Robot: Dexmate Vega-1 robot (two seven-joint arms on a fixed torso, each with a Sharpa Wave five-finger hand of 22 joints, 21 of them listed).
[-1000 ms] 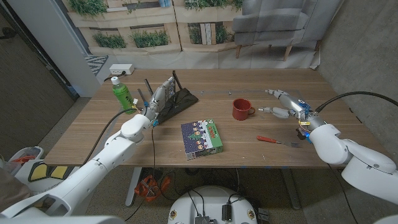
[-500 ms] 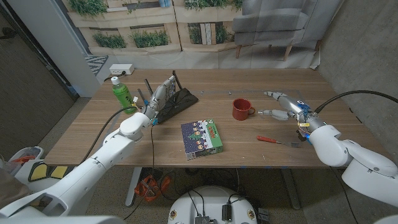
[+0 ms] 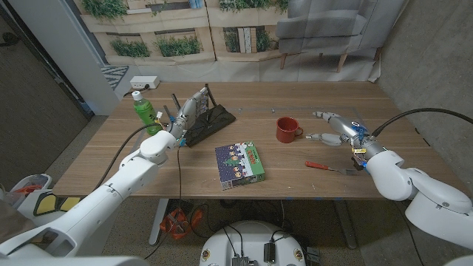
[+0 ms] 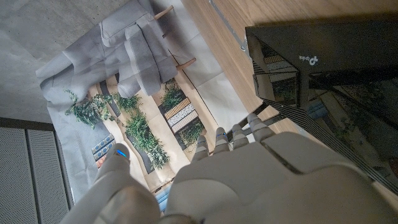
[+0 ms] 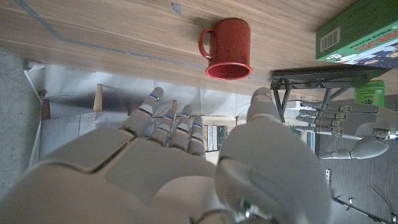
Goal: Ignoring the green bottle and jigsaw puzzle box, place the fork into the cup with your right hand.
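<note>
Right hand (image 3: pixel 334 127) spread, holding nothing, hovering toward the table's right edge, between cup and fork. Fork (image 3: pixel 330 168), red-handled, lying flat on the table (image 3: pixel 295 177) near the front edge, just beside the right forearm, untouched. Cup (image 3: pixel 287 129), red, upright, near the table's middle, nothing visible inside. Task judged barely begun: reach, grasp, carry and drop into the cup all left. Left hand (image 3: pixel 189 112) upright with fingers extended, nothing held, close beside a black device (image 3: pixel 211 120) toward the back left; green bottle (image 3: pixel 144 111) at the back left corner, puzzle box (image 3: pixel 240 164) at the front middle. Right wrist view: cup mouth and handle (image 5: pixel 227 50) up close, fork not seen there. Head view: fork and hand together.
</note>
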